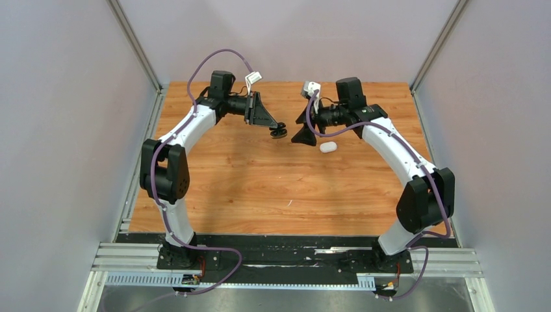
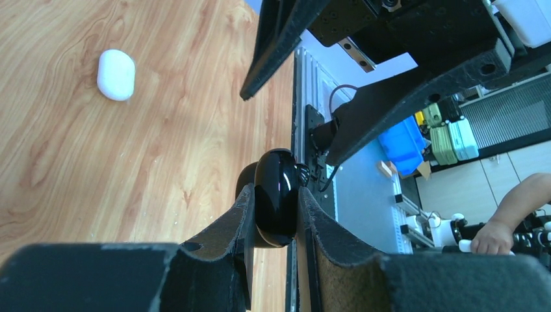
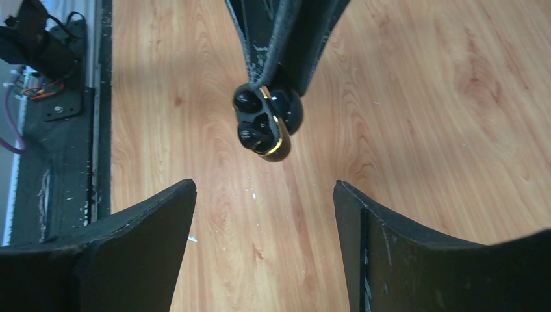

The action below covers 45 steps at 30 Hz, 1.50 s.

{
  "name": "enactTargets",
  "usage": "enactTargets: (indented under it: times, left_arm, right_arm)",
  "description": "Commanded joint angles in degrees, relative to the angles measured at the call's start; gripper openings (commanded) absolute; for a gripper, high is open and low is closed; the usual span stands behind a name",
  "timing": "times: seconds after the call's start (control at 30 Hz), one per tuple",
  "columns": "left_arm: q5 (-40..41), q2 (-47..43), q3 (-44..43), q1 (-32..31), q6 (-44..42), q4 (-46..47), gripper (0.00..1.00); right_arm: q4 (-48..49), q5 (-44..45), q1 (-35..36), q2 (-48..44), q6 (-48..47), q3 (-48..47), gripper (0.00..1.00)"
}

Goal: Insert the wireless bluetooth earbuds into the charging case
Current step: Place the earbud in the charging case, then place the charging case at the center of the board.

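We pinch the open black charging case (image 3: 263,123) in our left hand (image 2: 276,195), black earbuds (image 3: 250,101) apparently seated, straight ahead of our wide-open, empty right hand (image 3: 265,188), which should press them squarely without dislodging it.

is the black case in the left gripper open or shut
Open: the black case, held by the left gripper, shows its gold-rimmed inside with two black earbuds seated, lid swung back.

One black case (image 2: 276,195), one white case (image 2: 116,75), two black earbuds (image 3: 251,134).
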State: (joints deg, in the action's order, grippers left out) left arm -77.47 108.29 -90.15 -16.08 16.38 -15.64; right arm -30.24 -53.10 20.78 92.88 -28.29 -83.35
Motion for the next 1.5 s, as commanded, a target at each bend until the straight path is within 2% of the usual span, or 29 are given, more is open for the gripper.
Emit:
enactTargets:
  times: [0.0,0.17,0.37,0.8,1.27,1.47]
  left_arm:
    - [-0.38,-2.48,-0.34,0.17,-2.94,-1.08,0.0]
    - [-0.07,-3.25,0.64,-0.07,-3.83,-1.24,0.0]
    - [-0.44,-3.93,0.83,-0.26,-5.53,-2.48,0.0]
    - [-0.65,-4.01,0.77,-0.39,-6.09,-2.81,0.0]
    - [-0.74,-3.05,0.67,-0.44,-4.47,-1.77,0.0]
    - [0.72,-2.4,1.26,0.1,-3.85,-1.85,0.0]
  right_arm:
    - [-0.51,-5.7,0.49,-0.03,1.93,-3.07,0.77]
    - [-0.39,-6.31,0.76,3.14,5.11,-5.83,0.76]
    - [1.9,-5.13,0.77,6.12,10.54,-7.29,0.7]
    - [4.54,-3.56,1.11,8.14,12.81,-7.98,0.65]
    - [5.9,0.8,1.8,8.71,13.71,-8.09,0.66]
    - [3.79,-3.65,-1.48,3.41,10.51,-4.1,0.73]
